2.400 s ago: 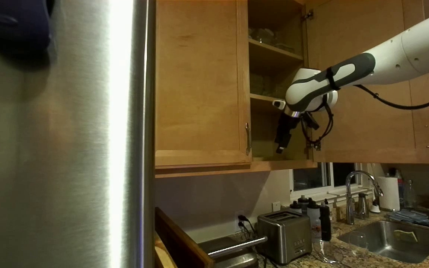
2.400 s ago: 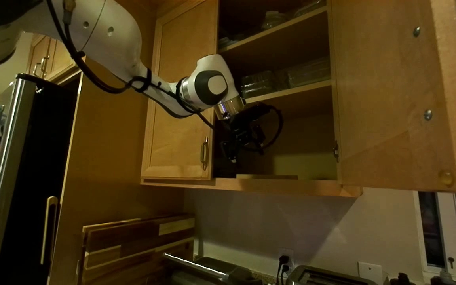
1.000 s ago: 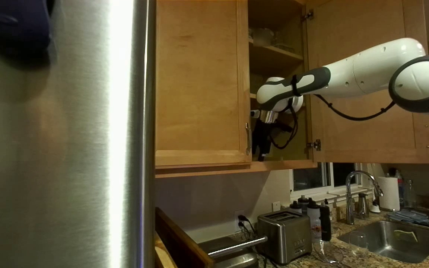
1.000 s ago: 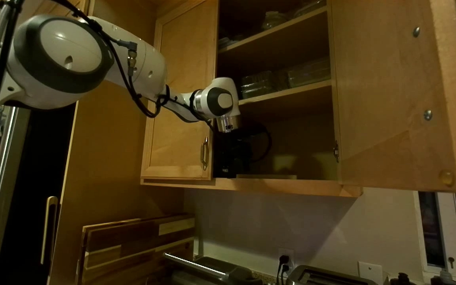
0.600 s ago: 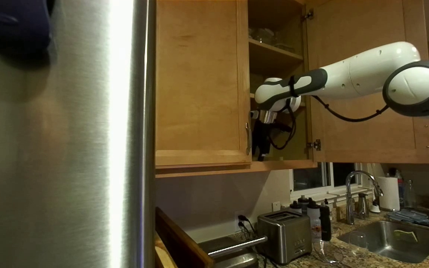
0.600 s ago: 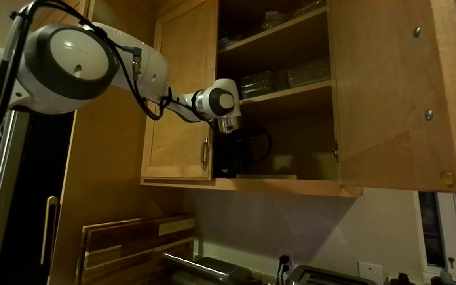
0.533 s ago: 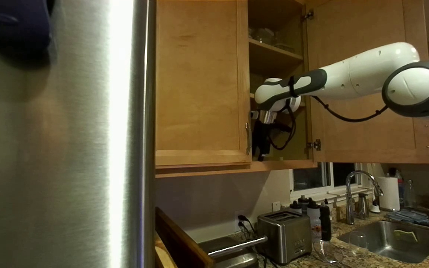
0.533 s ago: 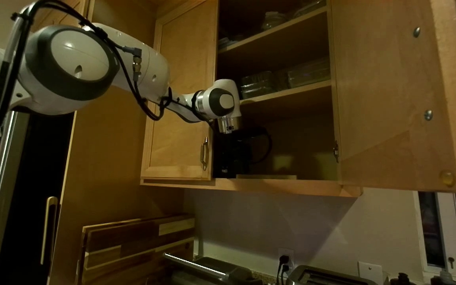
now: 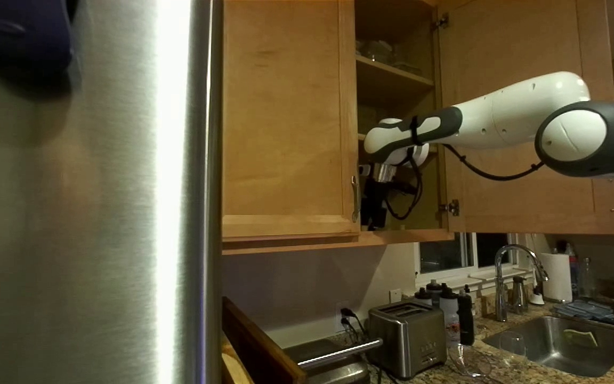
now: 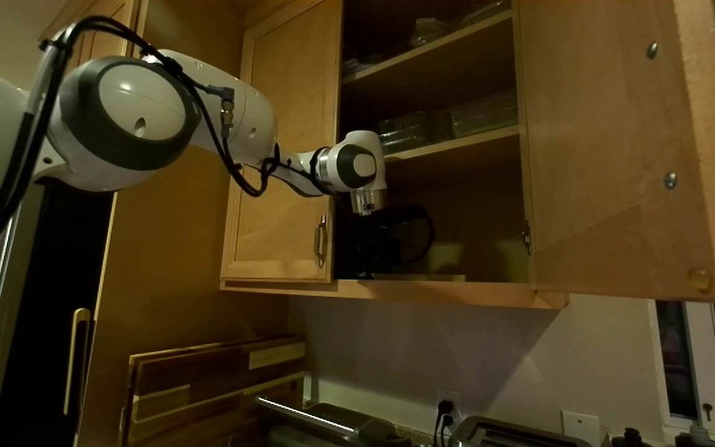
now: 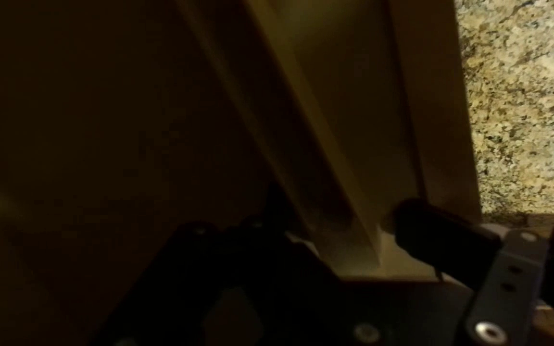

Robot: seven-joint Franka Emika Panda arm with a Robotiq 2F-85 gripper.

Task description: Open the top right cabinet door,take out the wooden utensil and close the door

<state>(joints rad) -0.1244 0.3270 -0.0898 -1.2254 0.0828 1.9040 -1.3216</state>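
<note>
- In an exterior view, the top right cabinet door [image 9: 531, 202] stood swung wide at two o'clock from the end effector [image 9: 373, 224], which pointed down inside the dark cabinet [image 9: 403, 235].
- In an exterior view, the presumed wooden utensil [image 10: 421, 277], a low pale strip, lay just inside the cabinet's front, at three o'clock from the end effector; the twin door [image 10: 286, 233] stood closed at ten o'clock.
- In the wrist view, the wooden utensil ran from near twelve to five o'clock, the fingers [image 11: 435, 240] apart on either side of its near end; firm contact was unclear. Grasping, the step judged in hand, called for both fingers meeting the wood squarely, then a slight lift before drawing outward, clear of the twin door.
</note>
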